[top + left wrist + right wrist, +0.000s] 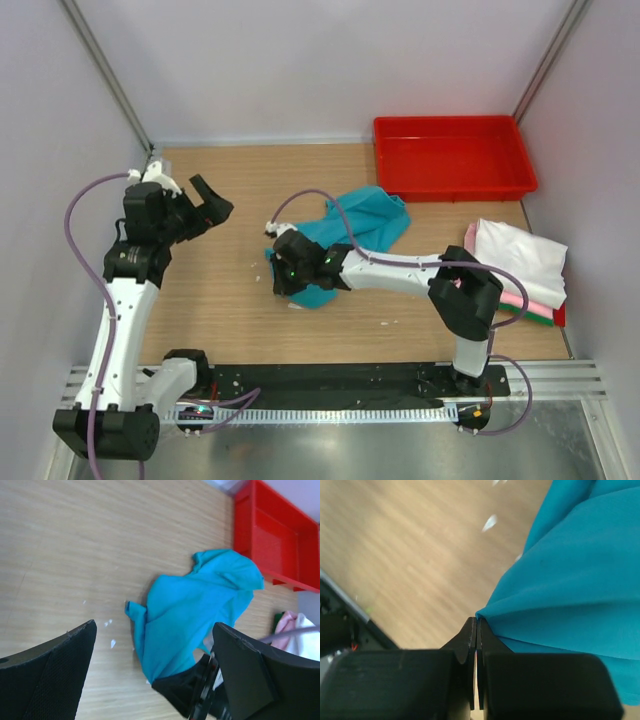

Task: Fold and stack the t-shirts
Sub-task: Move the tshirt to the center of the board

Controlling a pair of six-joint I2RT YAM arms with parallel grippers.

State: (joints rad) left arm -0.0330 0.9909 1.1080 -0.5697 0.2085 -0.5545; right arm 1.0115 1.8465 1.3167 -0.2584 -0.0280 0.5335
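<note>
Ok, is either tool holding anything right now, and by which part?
The right tool is pinched shut on the teal t-shirt, at an edge fold on its near-left end. The left tool is open and holds nothing.
</note>
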